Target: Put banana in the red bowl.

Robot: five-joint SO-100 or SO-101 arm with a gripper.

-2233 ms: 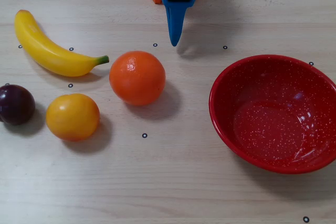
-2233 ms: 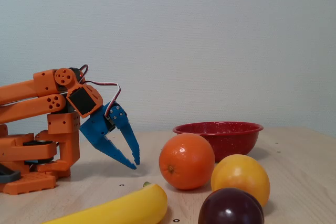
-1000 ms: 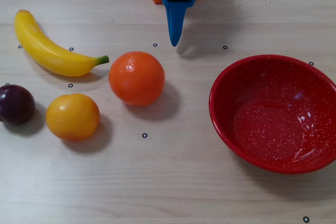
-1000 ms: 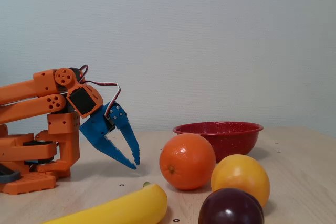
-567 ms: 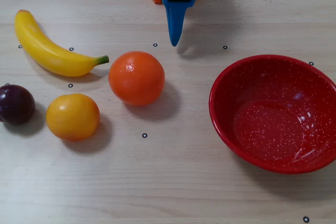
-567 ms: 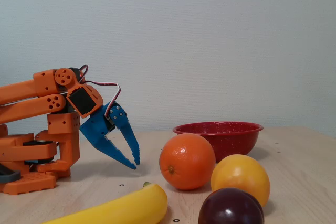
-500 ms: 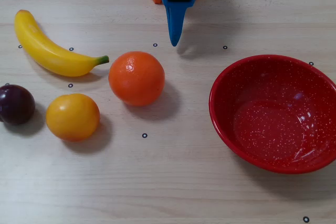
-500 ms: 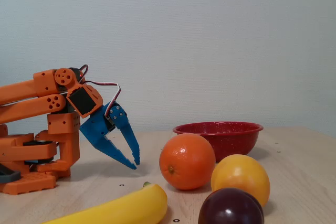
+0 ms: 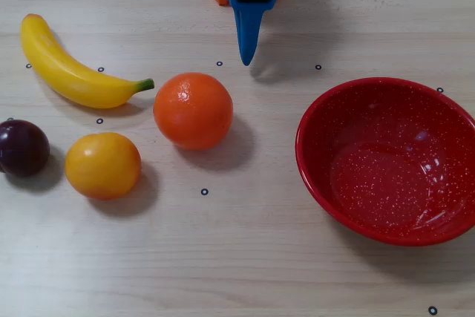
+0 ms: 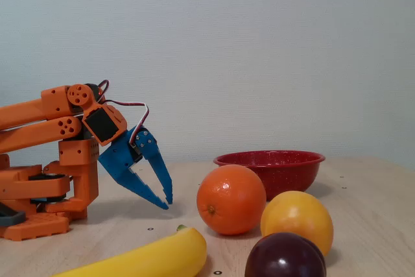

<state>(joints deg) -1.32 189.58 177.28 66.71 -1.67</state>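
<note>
Centrally open tabletop (image 9: 245, 257), banana (image 9: 70, 72) far left, red bowl (image 9: 390, 161) touching right edge

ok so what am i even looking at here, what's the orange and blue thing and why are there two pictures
It is a small orange robot arm with blue fingers for gripping, shown from two cameras at the same moment. One camera looks straight down at the wooden table; the other stands low at the table's edge and looks across it. On the table lie a banana, an orange, a smaller yellow fruit, a dark plum and an empty red bowl. The fingers appear nearly closed, hold nothing and touch no fruit.
</note>
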